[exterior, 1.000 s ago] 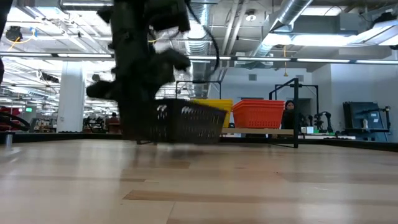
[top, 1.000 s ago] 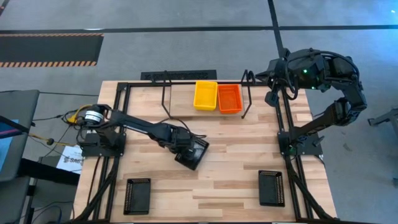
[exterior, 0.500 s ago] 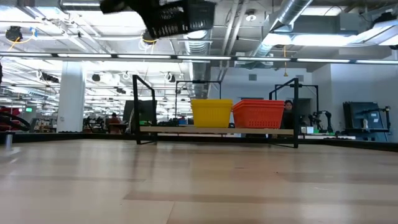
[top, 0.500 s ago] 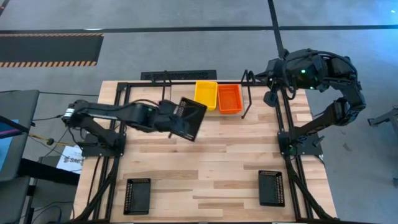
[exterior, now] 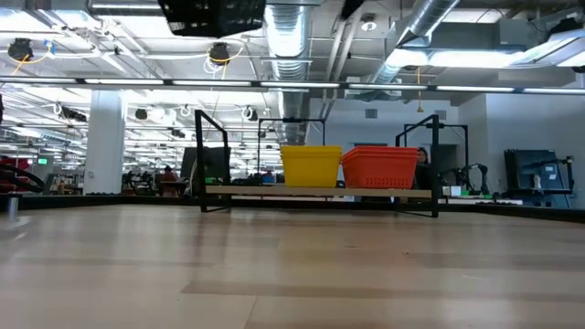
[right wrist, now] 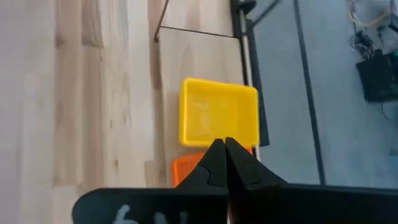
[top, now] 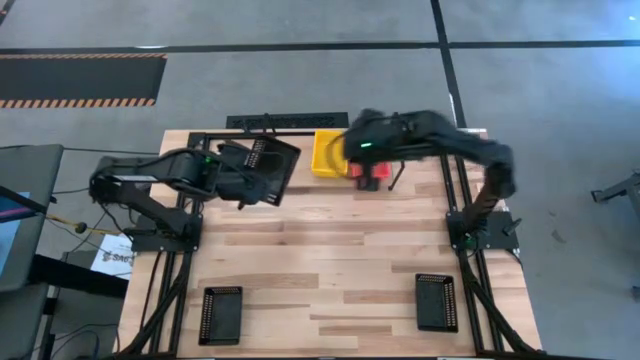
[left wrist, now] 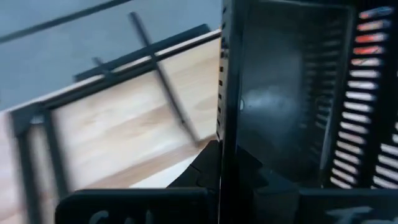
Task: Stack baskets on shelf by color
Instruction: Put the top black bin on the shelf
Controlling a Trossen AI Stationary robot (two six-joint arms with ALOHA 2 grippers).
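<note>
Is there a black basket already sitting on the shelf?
No, the shelf holds only a yellow basket and a red basket.

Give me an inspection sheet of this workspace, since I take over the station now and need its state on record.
Surface: wooden table, bare in the middle.
Job's things: shelf at the far edge holds a yellow basket and an orange-red basket side by side; a black basket is held in the air above the shelf's free end; two more black baskets lie at the near corners.
Clutter: nothing seen on the table.
Grippers: left pincer shut on the black basket; right pincer shut, empty, above the orange-red basket.
Cables: a yellow and grey bundle beside the left arm's base.
Surroundings: grey floor with striped tape; a person behind the shelf in the low view.
</note>
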